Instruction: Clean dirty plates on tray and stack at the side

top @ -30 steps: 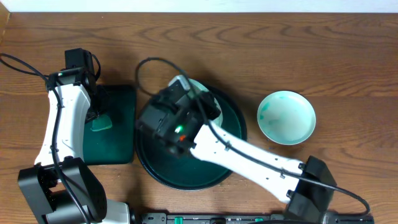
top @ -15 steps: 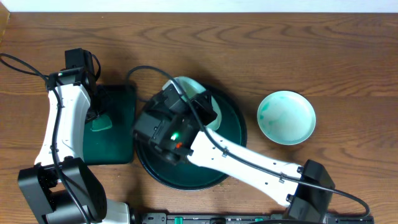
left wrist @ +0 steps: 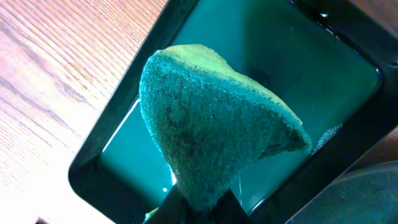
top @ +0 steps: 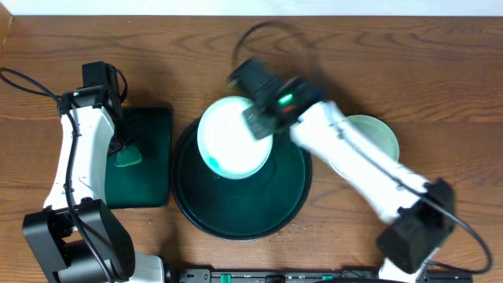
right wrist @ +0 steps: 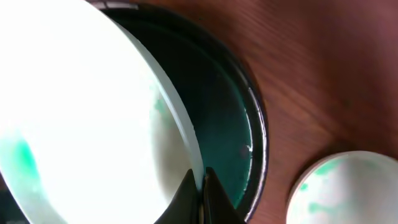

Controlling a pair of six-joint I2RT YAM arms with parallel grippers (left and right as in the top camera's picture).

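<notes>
Right tool [right wrist: 200, 178] clenched on white plate [top: 230, 138] rim; left tool [left wrist: 199, 208], mostly cropped, on sponge [left wrist: 211, 124]

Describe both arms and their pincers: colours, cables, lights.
Both arms have white link shells with black joints and bases. The left arm trails a thin black cable; the right arm carries a black cable loop and a green light on its black wrist housing. The left pincer and right pincer have dark fingers.

Brown wood-grain tabletop [top: 440, 71]; white strip [top: 236, 6] along its far edge.
</notes>
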